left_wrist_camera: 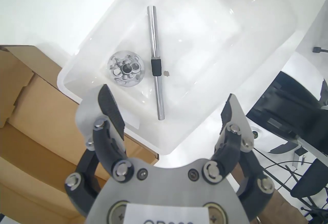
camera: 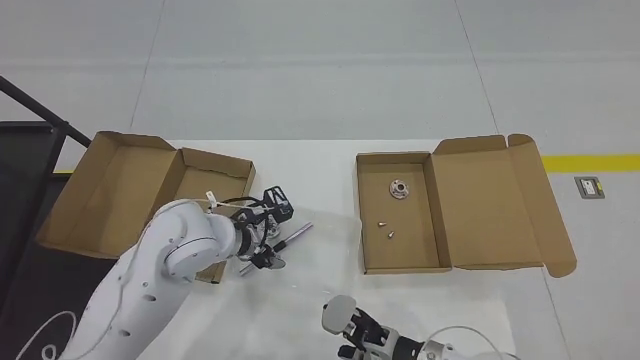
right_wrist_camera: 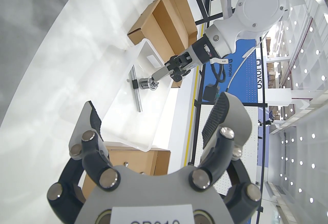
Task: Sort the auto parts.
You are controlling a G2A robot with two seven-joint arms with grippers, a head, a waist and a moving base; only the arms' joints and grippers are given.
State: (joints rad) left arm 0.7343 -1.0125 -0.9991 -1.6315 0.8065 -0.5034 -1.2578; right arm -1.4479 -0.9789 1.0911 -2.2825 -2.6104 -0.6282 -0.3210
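A clear plastic bin (left_wrist_camera: 230,37) holds a steel rod with a black collar (left_wrist_camera: 155,55), a round metal hub (left_wrist_camera: 126,68) and a tiny loose bit (left_wrist_camera: 166,72). My left gripper (left_wrist_camera: 169,112) hangs open just above the bin's near end, and the hub lies just beyond one of its fingers (left_wrist_camera: 110,107). From above, the left gripper (camera: 268,242) is over part of the rod (camera: 296,231). My right gripper (right_wrist_camera: 156,117) is open and empty, well back from the bin (right_wrist_camera: 133,117). It faces the left gripper (right_wrist_camera: 160,75), the hub (right_wrist_camera: 145,84) and the rod (right_wrist_camera: 135,91).
An open cardboard box (camera: 120,195) lies left of the bin. A second open box (camera: 500,210) on the right holds a round hub (camera: 398,189) and two small screws (camera: 386,228). My right arm (camera: 370,338) sits at the table's near edge.
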